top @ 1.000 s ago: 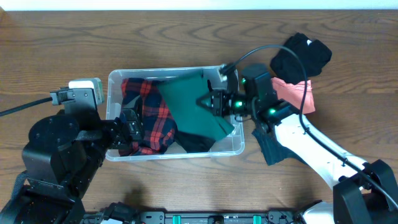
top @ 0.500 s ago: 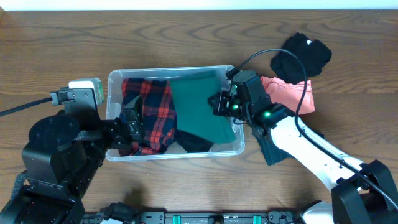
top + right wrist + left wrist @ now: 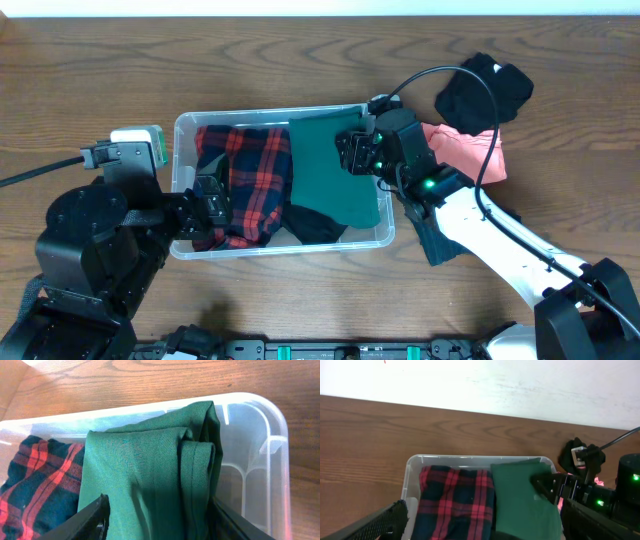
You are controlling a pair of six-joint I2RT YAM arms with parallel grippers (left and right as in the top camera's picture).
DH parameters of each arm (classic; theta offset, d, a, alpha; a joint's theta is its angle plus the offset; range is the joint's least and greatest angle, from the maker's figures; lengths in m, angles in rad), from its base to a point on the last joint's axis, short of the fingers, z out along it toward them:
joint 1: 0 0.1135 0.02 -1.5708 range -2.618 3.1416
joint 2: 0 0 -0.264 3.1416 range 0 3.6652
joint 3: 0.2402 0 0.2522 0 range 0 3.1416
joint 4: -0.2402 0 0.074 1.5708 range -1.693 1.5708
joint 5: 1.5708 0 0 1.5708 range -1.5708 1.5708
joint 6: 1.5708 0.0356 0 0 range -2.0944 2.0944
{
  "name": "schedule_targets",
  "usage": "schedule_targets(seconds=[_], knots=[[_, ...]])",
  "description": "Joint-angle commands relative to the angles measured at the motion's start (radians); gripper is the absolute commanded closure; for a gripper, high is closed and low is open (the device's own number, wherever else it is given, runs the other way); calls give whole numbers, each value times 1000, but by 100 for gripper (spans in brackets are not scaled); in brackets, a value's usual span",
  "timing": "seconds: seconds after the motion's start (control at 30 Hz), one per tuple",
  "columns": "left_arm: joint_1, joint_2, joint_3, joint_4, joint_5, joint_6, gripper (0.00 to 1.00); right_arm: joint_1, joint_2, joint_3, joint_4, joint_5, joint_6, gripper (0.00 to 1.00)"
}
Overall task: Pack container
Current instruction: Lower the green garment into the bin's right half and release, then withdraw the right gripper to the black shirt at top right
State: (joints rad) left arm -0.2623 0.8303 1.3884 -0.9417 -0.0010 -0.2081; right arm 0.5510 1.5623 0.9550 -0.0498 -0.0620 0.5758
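Right claw [image 3: 348, 152] has settled green cloth [image 3: 335, 185] into container [image 3: 260, 112].

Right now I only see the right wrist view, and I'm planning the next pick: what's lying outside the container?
Observer: A black garment and a pink cloth lie on the table, right of the container.
Operator: Anything nearer my arm?
Observer: A dark blue cloth lies partly under the right arm.
Operator: Where's the left gripper?
Observer: The left gripper is high above the table, clear of the container and the plaid garment.
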Motion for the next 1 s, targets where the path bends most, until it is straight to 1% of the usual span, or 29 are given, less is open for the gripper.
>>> schedule_targets(seconds=[0.0, 0.17, 0.27, 0.4, 0.53, 0.57, 0.73, 0.83, 0.87, 0.97], knots=[[6, 0, 10, 0, -11, 13, 2, 5, -46, -1, 17, -3, -39, 40], [6, 0, 10, 0, -11, 13, 2, 5, -152, -1, 15, -4, -40, 49], [6, 0, 10, 0, -11, 13, 2, 1, -234, -1, -7, 53, -90, 50], [6, 0, 10, 0, -11, 13, 2, -42, -344, -1, -133, 169, -113, 46], [6, 0, 10, 0, -11, 13, 2, -151, -411, -1, -288, 168, -93, 38], [6, 0, 10, 0, -11, 13, 2, -198, -420, -1, -343, 165, -83, 35], [6, 0, 10, 0, -11, 13, 2, -405, -415, -2, -515, 100, -68, 23], [6, 0, 10, 0, -11, 13, 2, -529, -396, -2, -572, 46, -80, 4], [6, 0, 10, 0, -11, 13, 2, -562, -388, -2, -575, 27, -98, 1], [6, 0, 10, 0, -11, 13, 2, -661, -359, -2, -571, -60, -163, 1]])
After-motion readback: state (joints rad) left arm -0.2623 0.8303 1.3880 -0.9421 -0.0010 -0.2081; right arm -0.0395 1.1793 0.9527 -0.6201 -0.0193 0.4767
